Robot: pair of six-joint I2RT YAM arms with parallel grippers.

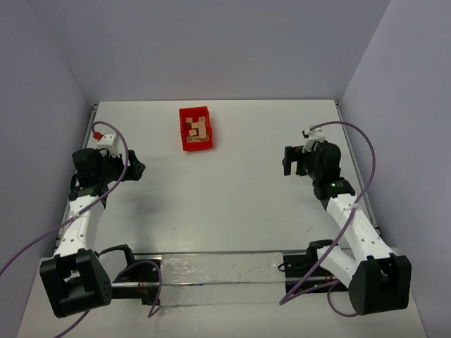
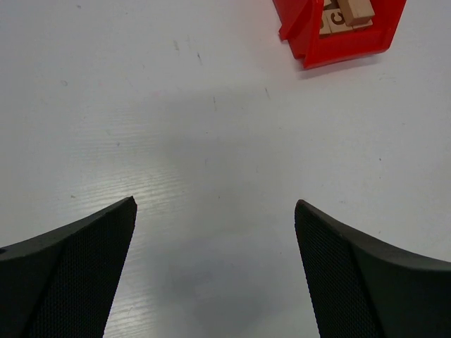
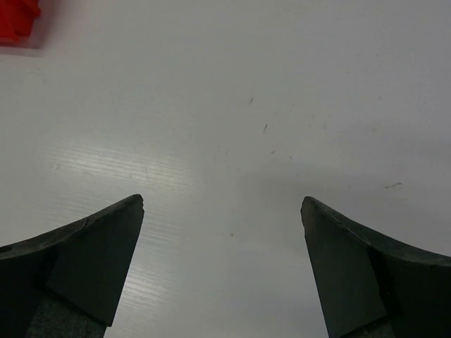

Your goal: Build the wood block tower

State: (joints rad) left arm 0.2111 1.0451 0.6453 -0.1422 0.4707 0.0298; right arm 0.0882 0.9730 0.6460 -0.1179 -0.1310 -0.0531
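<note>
Several tan wood blocks (image 1: 195, 129) lie heaped inside a red bin (image 1: 184, 114) at the back of the white table; the left wrist view catches them (image 2: 350, 10) at its top right. No tower stands anywhere in view. My left gripper (image 1: 138, 169) hovers at the left of the table, well short of the bin, open with nothing between its fingers (image 2: 84, 260). My right gripper (image 1: 287, 160) hangs at the right, also open and empty, its fingers (image 3: 366, 267) wide apart over bare table.
A corner of the red bin (image 3: 17, 21) shows at the top left of the right wrist view. Purple-grey walls close the table on three sides. Cables loop beside both arms, and a metal rail (image 1: 211, 271) runs along the near edge.
</note>
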